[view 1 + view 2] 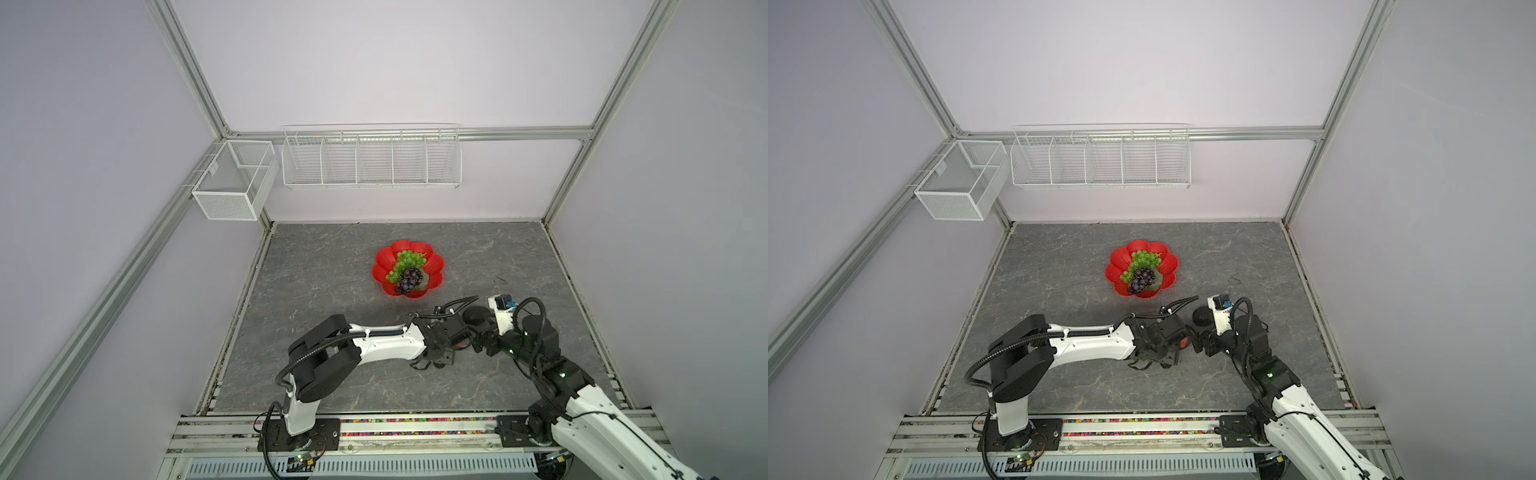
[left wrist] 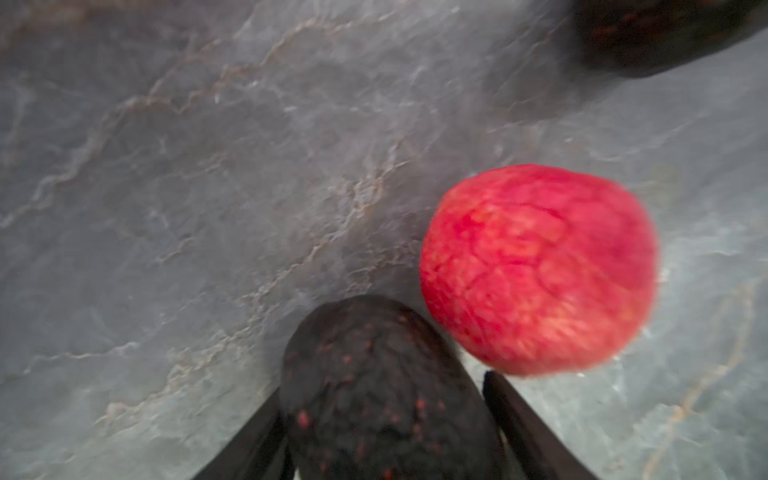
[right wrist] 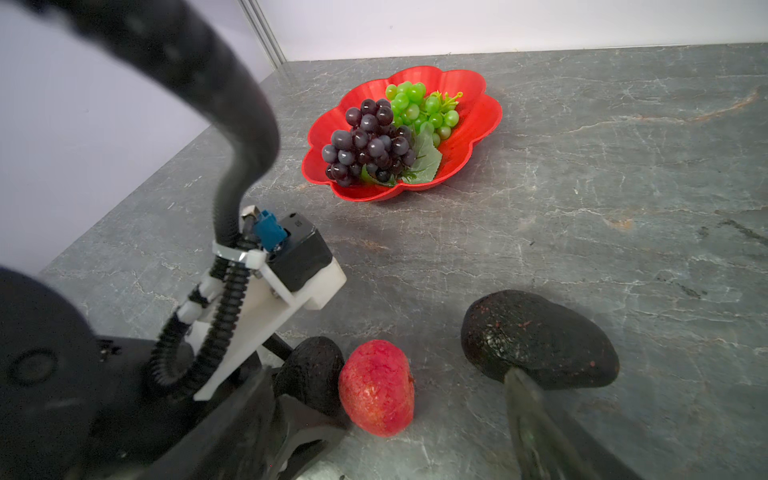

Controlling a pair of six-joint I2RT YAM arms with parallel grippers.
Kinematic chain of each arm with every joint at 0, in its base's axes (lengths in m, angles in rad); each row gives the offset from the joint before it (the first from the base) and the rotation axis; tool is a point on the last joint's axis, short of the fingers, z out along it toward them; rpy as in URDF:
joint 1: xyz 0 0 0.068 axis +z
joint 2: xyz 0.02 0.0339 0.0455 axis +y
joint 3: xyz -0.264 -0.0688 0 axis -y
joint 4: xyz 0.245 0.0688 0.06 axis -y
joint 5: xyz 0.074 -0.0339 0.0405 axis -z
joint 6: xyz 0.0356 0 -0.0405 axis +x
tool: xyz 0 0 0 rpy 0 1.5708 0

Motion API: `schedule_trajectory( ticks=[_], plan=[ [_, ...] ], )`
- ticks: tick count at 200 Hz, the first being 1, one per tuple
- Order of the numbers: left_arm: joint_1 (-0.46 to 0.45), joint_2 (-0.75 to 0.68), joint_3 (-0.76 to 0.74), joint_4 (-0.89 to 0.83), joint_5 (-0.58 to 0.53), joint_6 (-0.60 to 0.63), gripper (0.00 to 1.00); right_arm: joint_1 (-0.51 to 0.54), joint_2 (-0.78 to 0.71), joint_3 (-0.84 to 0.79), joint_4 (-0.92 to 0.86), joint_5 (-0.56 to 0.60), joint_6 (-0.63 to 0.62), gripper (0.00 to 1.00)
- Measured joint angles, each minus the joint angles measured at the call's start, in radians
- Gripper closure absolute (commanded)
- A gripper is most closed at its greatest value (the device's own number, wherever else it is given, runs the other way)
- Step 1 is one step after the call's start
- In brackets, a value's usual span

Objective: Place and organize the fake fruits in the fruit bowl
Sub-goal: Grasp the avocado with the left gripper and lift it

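Showing as glossy, smooth, finely ribbed red plastic in the fruit bowl (image 3: 478,120). Shining smooth and plasticky on the beads of the green grape bunch (image 3: 415,106) and the purple grape bunch (image 3: 368,143), with a matt, veined, cloth-like look on its leaf (image 3: 430,160). Looking rough, pebbled and dull on the avocado (image 2: 386,395) and the second avocado (image 3: 540,336), both skins flecked with red. Looking matt and finely crackled on the red fruit (image 2: 540,270). Reading as matt grey veined stone on the tabletop (image 3: 582,208). Appearing as white-coated wire in the wire rack (image 1: 372,160), bare brushed metal in the frame rails (image 1: 197,79), smooth white plastic on the left arm shell (image 1: 386,347).
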Motion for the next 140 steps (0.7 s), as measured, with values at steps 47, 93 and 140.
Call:
schedule_trajectory(
  ticks=[47,93,140],
  plan=[
    [0.000,-0.022,-0.037,0.004,-0.014,-0.011,0.54,0.000,0.007,0.000,-0.002,0.000,0.000,0.12],
    [0.007,-0.089,-0.111,0.001,-0.022,0.007,0.62,0.000,0.040,-0.004,0.025,0.000,0.000,0.12],
    [0.116,-0.313,-0.195,-0.011,-0.046,0.105,0.62,0.000,0.079,-0.020,0.112,-0.034,-0.001,0.12]
  ],
)
